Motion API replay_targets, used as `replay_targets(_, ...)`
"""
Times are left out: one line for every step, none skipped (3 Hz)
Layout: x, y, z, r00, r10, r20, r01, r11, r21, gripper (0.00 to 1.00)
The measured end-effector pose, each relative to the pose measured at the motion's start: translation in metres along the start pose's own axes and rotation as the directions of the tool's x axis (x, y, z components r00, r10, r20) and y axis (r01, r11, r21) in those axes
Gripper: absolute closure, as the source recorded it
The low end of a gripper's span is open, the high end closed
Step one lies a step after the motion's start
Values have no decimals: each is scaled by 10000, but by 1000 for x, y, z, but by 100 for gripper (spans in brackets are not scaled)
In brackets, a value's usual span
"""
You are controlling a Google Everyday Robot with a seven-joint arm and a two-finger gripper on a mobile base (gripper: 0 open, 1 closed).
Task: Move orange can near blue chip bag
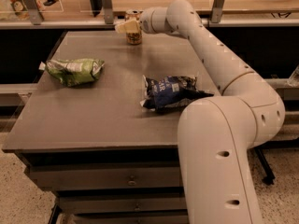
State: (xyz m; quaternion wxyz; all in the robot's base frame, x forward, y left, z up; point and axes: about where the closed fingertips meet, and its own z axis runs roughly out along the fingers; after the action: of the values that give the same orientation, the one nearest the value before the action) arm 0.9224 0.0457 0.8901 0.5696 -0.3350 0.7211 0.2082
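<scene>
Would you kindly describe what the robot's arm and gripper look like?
The arm has a smooth off-white shell, built of thick rounded tubular segments with bulbous joints, dotted with small dark holes; no loose cables show. The gripper, at the table's far edge by the orange can, is pale cream-yellow.
</scene>
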Motion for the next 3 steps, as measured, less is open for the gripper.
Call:
replay_targets(-7, -2, 5, 9996, -273, 96, 274, 9996, -86, 41)
replay_targets(-13, -4, 2, 9985, -535, 104, 538, 9982, -256, 64)
replay_targets(-21, -2, -10, 9964, -812, 236, 828, 9935, -775, 87)
